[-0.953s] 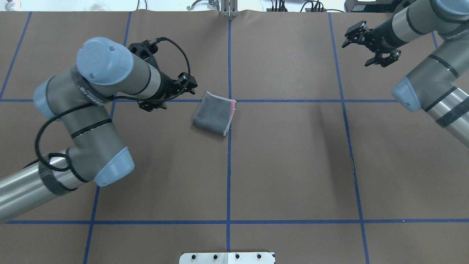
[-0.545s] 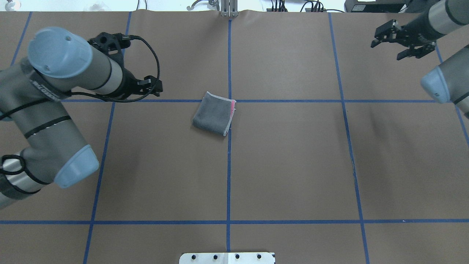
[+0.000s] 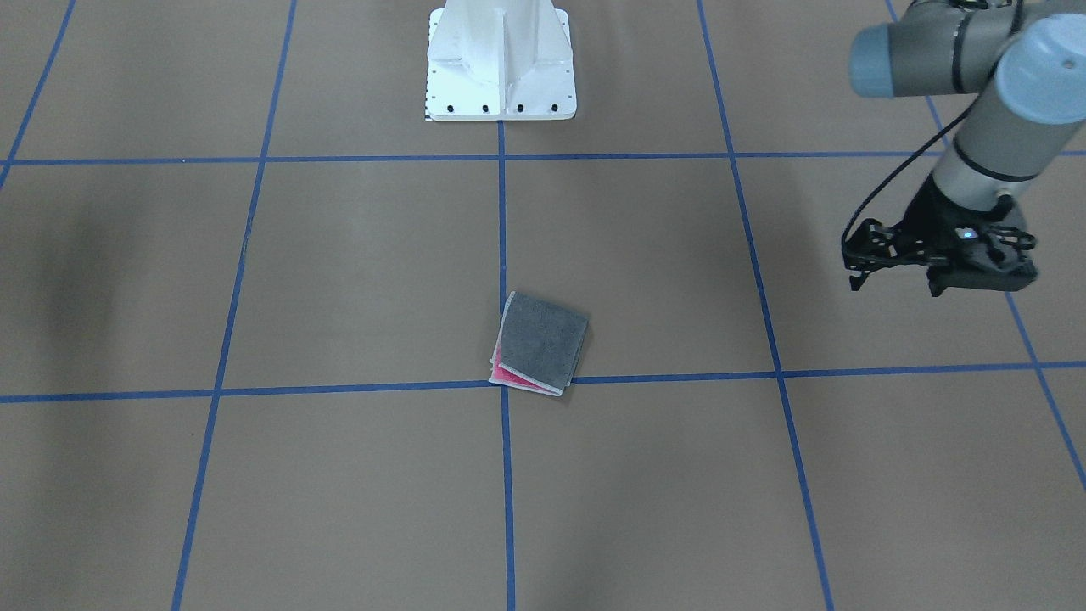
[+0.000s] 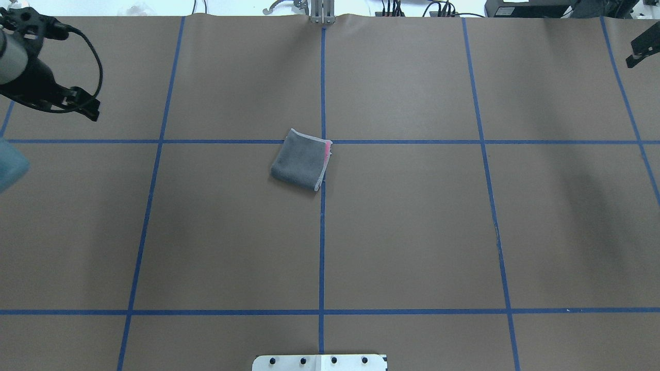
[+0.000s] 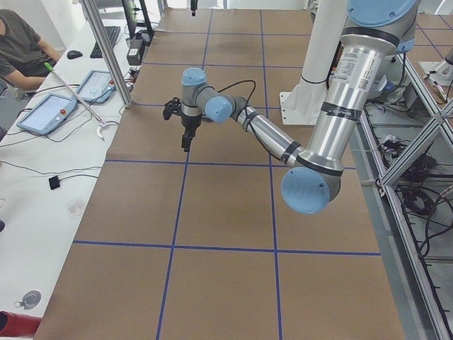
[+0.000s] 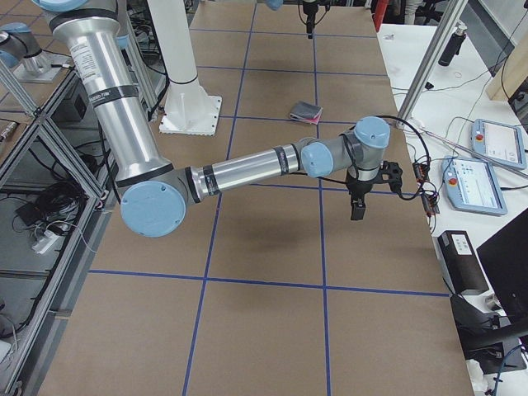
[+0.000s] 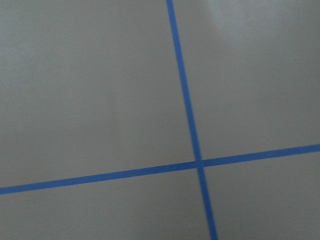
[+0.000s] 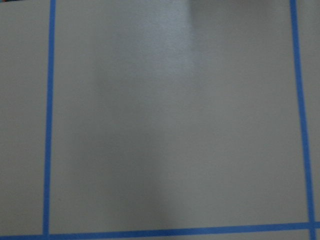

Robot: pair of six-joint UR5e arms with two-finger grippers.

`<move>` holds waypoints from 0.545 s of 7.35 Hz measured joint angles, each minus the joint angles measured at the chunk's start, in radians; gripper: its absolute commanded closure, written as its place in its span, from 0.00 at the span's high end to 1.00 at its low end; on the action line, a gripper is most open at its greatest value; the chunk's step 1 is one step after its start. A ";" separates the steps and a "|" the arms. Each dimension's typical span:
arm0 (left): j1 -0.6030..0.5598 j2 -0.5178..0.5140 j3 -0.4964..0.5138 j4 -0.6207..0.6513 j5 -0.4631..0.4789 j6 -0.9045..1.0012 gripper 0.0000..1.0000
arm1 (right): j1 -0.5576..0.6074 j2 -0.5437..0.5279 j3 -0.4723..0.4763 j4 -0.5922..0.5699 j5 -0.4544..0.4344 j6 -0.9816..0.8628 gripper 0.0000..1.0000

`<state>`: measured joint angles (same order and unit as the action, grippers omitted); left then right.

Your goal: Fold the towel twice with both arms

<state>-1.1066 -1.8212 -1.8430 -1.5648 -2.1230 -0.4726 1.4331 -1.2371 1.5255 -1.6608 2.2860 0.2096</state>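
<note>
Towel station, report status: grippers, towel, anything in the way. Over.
Left gripper looks open, far from towel. Right gripper at frame edge, open. Towel folded small, grey up, pink peeking, nobody holding it. Nothing seen in the way.

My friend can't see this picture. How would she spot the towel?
On the big brown table crossed by blue tape lines, look near the middle where two lines meet. The folded towel lies there, the only cloth: dark grey on top, pink peeking from one edge.
</note>
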 measured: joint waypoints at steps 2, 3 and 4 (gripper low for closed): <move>-0.147 0.046 0.021 0.072 -0.125 0.134 1.00 | 0.059 -0.054 0.004 -0.088 0.003 -0.196 1.00; -0.217 0.057 0.026 0.127 -0.181 0.183 1.00 | 0.069 -0.082 0.015 -0.097 0.004 -0.228 1.00; -0.263 0.077 0.025 0.154 -0.206 0.260 1.00 | 0.073 -0.111 0.034 -0.099 0.006 -0.238 1.00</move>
<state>-1.3693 -1.7441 -1.8184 -1.4109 -2.3290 -0.2122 1.5061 -1.3480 1.5597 -1.7593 2.2920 -0.0283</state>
